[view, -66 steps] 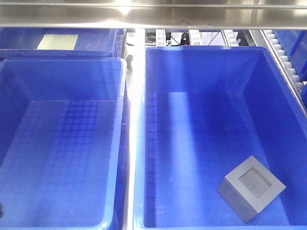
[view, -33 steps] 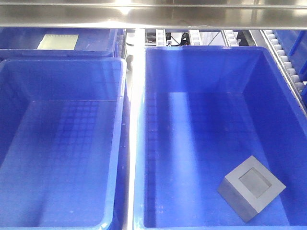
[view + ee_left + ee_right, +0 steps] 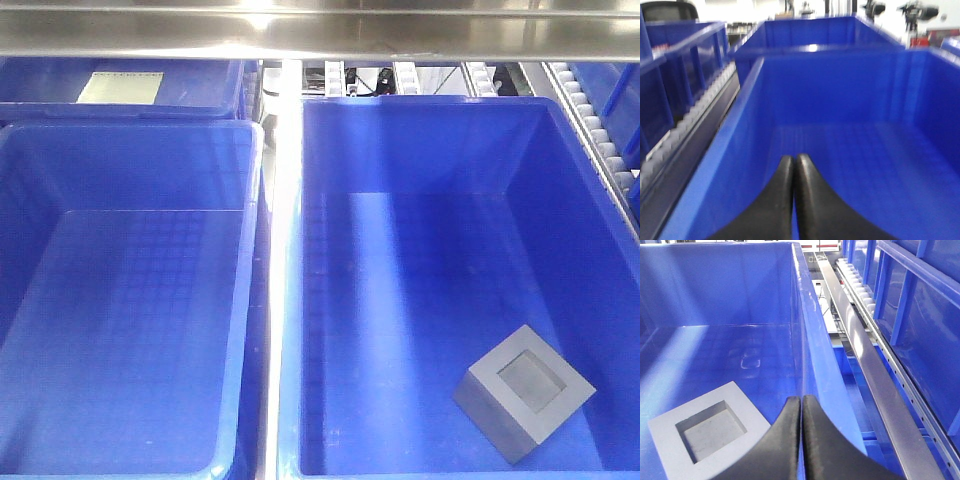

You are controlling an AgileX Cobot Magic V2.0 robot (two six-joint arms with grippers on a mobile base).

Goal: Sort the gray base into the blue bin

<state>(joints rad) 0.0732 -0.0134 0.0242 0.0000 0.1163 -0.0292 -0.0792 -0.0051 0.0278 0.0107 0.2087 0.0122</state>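
The gray base lies on the floor of the right-hand blue bin, near its front right corner, with the square pocket facing up. In the right wrist view the gray base sits just left of my right gripper, which is shut with nothing between its black fingers. This gripper hovers by the blue bin's right wall. My left gripper is also shut on nothing, above the bare gridded floor of another blue bin. Neither gripper shows in the front view.
A second blue bin stands left of the first, across a narrow metal strip. A third bin with a pale label is behind it. A steel bar crosses the top. Roller conveyors run along the outer sides.
A small dark shape at the lower left edge of the front view about two seconds ago is gone. The gray base has not moved.
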